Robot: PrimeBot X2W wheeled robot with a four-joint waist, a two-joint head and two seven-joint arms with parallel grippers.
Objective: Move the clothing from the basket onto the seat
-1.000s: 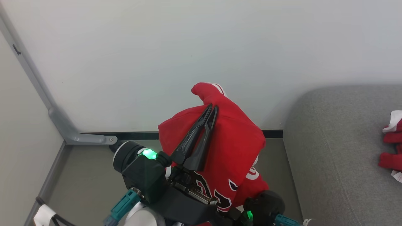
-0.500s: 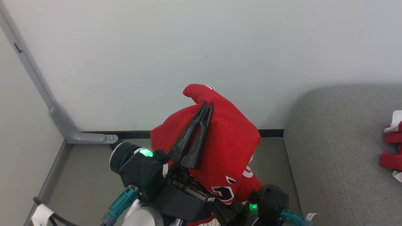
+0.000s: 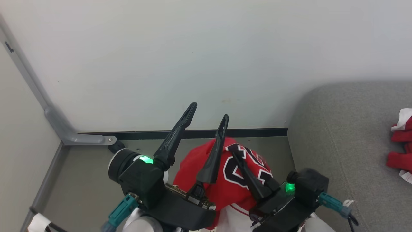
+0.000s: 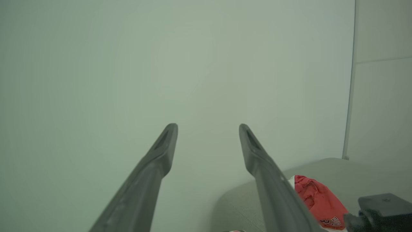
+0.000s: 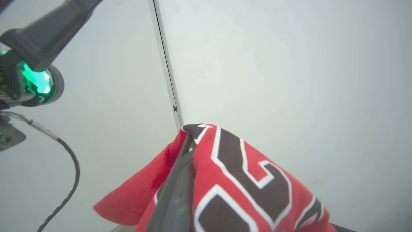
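Far on the left, a grey metal post [image 3: 77, 139] ran down the pale wall [image 3: 206, 48] and bent along the grey floor [image 3: 83, 180].

Next came my left gripper [image 3: 208, 113]. Its two long dark fingers were spread wide apart and pointed up at the wall. My left wrist view showed the same wide gap, with the wall behind it.

Just to the right was a soft red jersey [image 3: 191, 164] with big black numbers edged in white. It was up in the air above the floor, low in front of me, between my two arms. The cloth was bunched and folded, and a white part showed at its bottom edge. One of my left fingers crossed in front of it. I could not tell if they touched.

My right gripper [image 3: 232, 149] was closed on the red jersey. Its fingers were pressed together, with cloth pinched near the tips. In my right wrist view the red cloth hung over one dark finger.

On the far right was the big grey woven sofa seat [image 3: 338, 135] with its round corner. On it, well apart from the jersey I held, lay a small heap of red and white clothing [image 3: 400, 149].
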